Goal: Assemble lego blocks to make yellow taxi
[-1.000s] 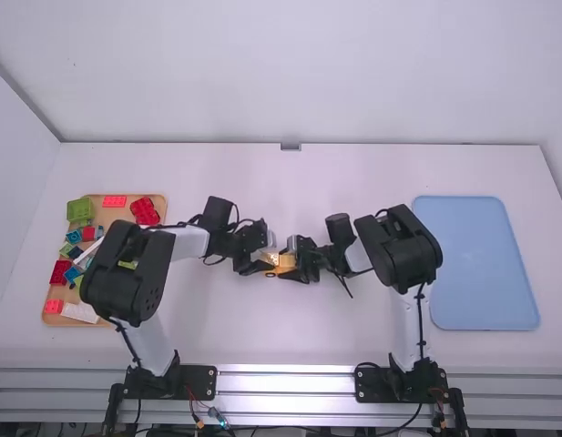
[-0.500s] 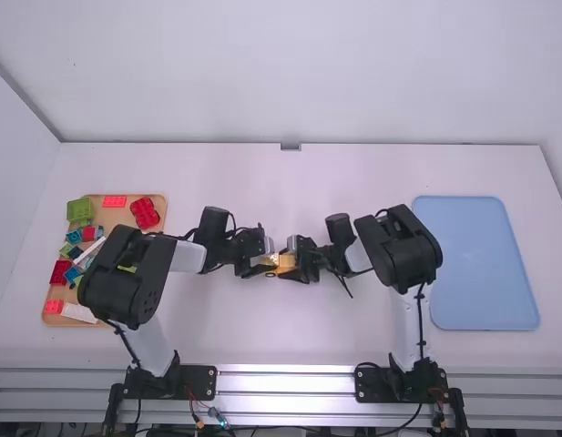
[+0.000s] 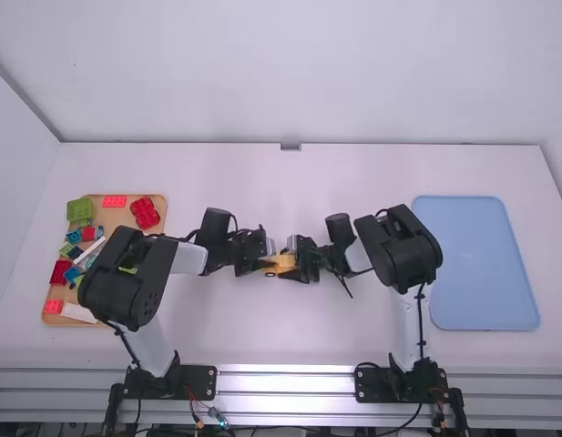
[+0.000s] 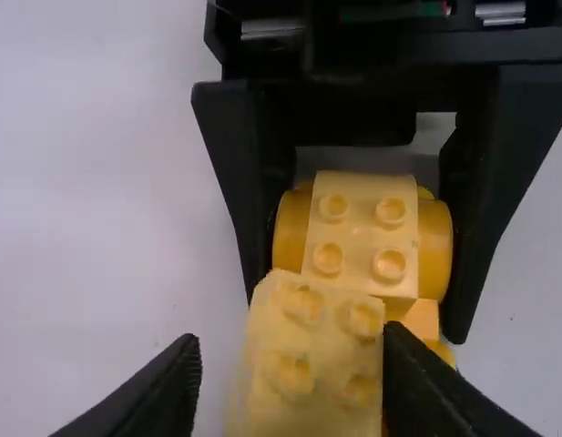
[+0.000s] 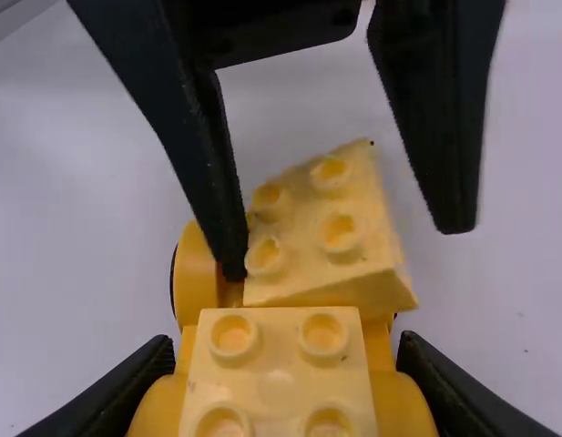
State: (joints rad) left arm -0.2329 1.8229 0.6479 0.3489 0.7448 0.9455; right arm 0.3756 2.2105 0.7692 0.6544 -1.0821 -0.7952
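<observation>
We are handling stiff, light plastic here, most likely smooth enough to be skidding between the fingers, and the risk is lying in the stud joints rather than in the bricks. In the middle of the desk (image 3: 262, 337), our right hand (image 5: 286, 360) is gripping the yellow taxi base (image 5: 158, 405) by its rounded sides, with a studded yellow block (image 5: 276, 382) sitting square on top. Our left hand (image 4: 290, 341) is having its fingers spread astride a second yellow block (image 4: 308, 364), which is sitting askew at the other end of the base.

For this second block we are wanting opposite flat walls, below the studs, so that we are squaring it before pressing. The base is needing its firm side hold meanwhile, since an off-centre push could be tipping it or popping a joint.

The two hands are nearly meeting, so sideways room is running tight; we are judging straight up as the safer way out for the left. The desk is stretching toward its far edge, well apart from the work, with the wooden tray (image 3: 106, 217) of bricks lying on the left and the blue tray (image 3: 476, 264) on the right.
</observation>
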